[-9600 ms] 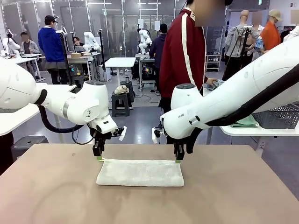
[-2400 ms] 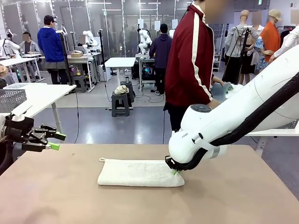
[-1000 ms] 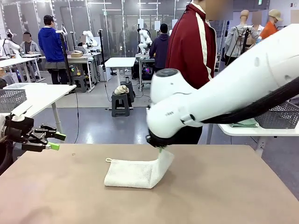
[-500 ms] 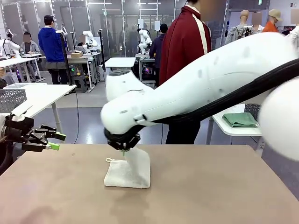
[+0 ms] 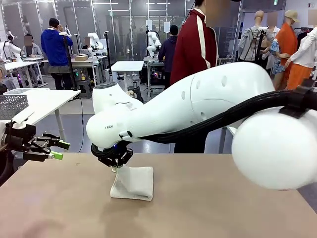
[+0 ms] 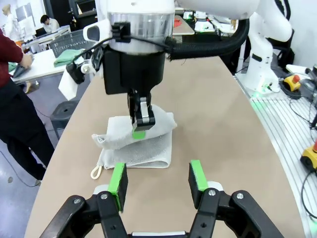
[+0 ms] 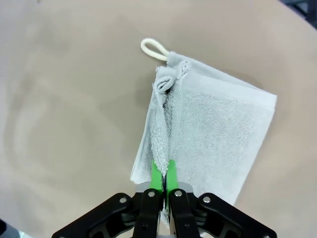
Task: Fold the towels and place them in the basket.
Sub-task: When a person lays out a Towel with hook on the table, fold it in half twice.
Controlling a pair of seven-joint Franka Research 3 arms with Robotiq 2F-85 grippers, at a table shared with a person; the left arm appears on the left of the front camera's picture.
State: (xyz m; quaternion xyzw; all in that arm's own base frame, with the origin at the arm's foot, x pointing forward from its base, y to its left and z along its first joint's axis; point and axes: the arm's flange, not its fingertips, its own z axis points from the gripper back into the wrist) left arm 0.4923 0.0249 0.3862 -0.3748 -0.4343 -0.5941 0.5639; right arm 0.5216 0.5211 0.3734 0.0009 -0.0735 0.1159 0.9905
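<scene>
A cream-white towel [image 5: 134,182] lies on the brown table, folded over on itself, with a loop [image 7: 153,49] at one corner. My right arm reaches across to the table's left-middle. My right gripper [image 5: 115,167] is shut on the towel's upper edge [image 7: 161,148] and holds it over the lower layer. From the left wrist view the same towel [image 6: 148,148] shows with the right gripper [image 6: 139,133] pinching it from above. My left gripper [image 5: 60,149] hangs open at the far left edge, well away from the towel, and nothing sits between its green pads [image 6: 118,179]. A dark grey mesh basket [image 6: 74,42] stands on a white side table.
A folded greenish cloth [image 6: 69,58] lies beside that basket. A person in a dark red jacket [image 5: 195,44] stands at the table's far side. A paler mesh basket [image 5: 12,105] sits on another white table at the left. Bare brown tabletop [image 5: 223,198] surrounds the towel.
My right gripper has carried the towel's right end leftward over the left end, doubling the towel to half its length. The left gripper has risen and moved aside.
</scene>
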